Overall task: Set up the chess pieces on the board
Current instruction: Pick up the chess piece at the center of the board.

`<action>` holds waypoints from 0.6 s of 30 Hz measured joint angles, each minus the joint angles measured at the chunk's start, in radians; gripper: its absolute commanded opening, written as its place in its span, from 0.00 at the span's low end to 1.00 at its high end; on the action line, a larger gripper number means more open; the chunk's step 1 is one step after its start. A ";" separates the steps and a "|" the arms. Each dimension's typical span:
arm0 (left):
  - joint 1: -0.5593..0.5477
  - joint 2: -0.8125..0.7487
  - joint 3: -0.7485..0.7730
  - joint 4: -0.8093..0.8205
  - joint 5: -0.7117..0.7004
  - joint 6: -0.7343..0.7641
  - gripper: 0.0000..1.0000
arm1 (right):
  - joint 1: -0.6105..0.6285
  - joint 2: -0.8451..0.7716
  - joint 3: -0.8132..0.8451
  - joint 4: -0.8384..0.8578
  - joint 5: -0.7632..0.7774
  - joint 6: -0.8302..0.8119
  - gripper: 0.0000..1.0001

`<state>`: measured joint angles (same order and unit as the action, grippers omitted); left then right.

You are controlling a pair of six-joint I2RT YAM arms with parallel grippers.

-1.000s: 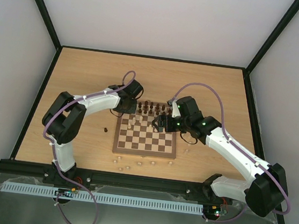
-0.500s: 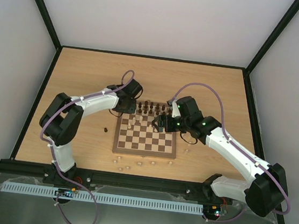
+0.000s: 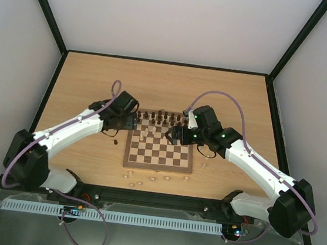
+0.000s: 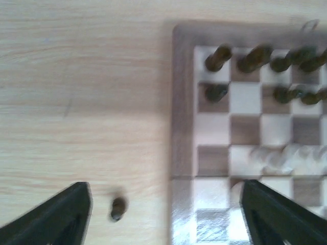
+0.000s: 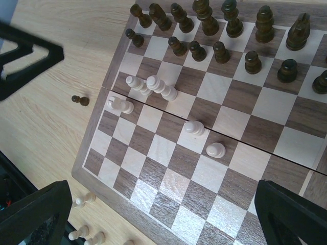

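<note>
The left gripper (image 4: 166,196) is held over the board's (image 3: 158,167) left edge, jaws apart and empty. The right gripper (image 5: 162,196) is also spread wide.

The left arm (image 3: 71,127) and right arm (image 3: 253,162) share one build: glossy white, rounded link shells set between bulky black joint housings (image 3: 289,211); a lilac cable (image 3: 225,97) runs along each arm, held by small white ties; a green light (image 3: 222,133) glows near the right wrist; the left fingers (image 4: 51,219) and right fingers (image 5: 291,214) are matte black, flat, tapering wedges.
</note>
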<state>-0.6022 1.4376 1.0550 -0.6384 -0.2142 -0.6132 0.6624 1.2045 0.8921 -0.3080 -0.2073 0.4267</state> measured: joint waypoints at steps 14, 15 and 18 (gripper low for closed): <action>-0.008 -0.243 -0.194 -0.110 -0.010 -0.136 0.95 | 0.000 -0.005 -0.005 0.011 -0.034 0.000 0.99; -0.008 -0.232 -0.203 -0.108 -0.008 -0.140 0.94 | 0.000 -0.005 -0.005 0.013 -0.035 0.000 0.99; -0.008 -0.196 -0.226 -0.096 -0.004 -0.153 0.90 | 0.000 -0.005 -0.005 0.016 -0.038 0.000 0.99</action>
<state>-0.6106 1.2415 0.8288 -0.7345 -0.2180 -0.7658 0.6624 1.1992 0.8871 -0.2924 -0.2451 0.4271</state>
